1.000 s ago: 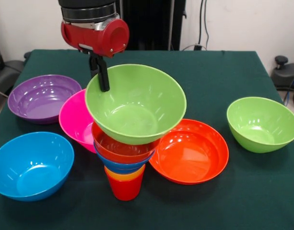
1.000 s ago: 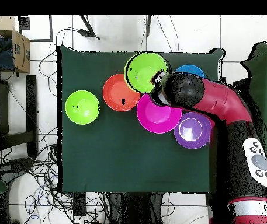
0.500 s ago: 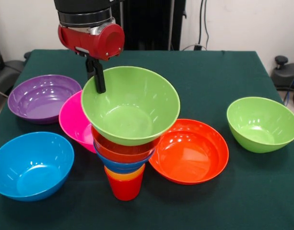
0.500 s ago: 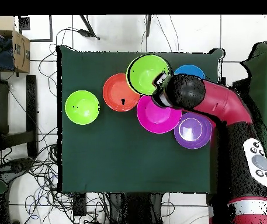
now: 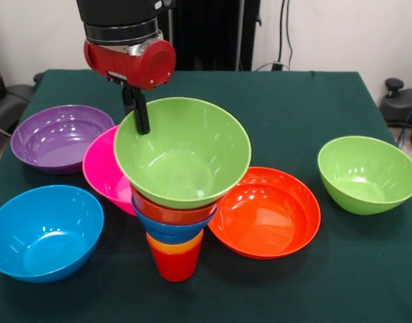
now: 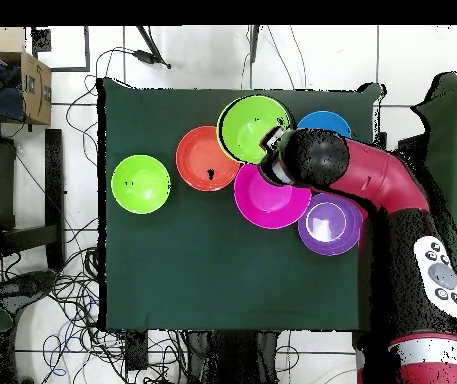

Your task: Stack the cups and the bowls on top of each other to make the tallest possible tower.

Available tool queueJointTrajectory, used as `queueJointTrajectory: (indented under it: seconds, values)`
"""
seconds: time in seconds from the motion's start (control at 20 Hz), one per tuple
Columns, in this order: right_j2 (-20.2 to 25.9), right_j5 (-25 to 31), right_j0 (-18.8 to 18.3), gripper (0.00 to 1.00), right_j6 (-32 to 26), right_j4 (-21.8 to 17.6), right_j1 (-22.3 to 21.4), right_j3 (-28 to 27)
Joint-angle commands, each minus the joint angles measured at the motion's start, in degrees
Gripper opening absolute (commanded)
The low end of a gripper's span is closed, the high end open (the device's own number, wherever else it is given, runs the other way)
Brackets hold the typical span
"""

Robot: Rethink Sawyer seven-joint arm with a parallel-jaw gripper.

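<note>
At the front of the table stands the tower [image 5: 173, 229]: a red cup [image 5: 173, 265] lowest, an orange cup [image 5: 175, 245] in it, then a small blue bowl [image 5: 171, 230] and a small orange-red bowl [image 5: 167, 212]. A lime green bowl [image 5: 182, 151] is held over the top, nearly level. My gripper [image 5: 140, 111] is shut on that bowl's back-left rim, one black finger [image 5: 141, 116] showing inside it. In the overhead view the red arm [image 6: 372, 180] covers the gripper beside the same lime green bowl [image 6: 250, 125].
Around the tower lie a pink bowl [image 5: 101, 168], a purple bowl [image 5: 58, 138], a light blue bowl [image 5: 43, 231], a large orange-red bowl [image 5: 269, 212] and a second lime green bowl [image 5: 367, 173] at the right. The green table [image 5: 313, 94] ends close in front of the tower.
The lime green bowl, tilted and held higher before, has come down slightly towards the stack. The gripper moved slightly with it.
</note>
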Motion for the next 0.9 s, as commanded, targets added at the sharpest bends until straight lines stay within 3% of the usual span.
queueJointTrajectory:
  seconds: [0.05, 0.9]
  values:
    - [0.25, -3.07, 1.51, 0.00, 0.89, -2.70, 1.23, 1.16]
    - [-0.33, -3.39, 1.86, 0.00, 1.74, -2.23, 1.22, 0.18]
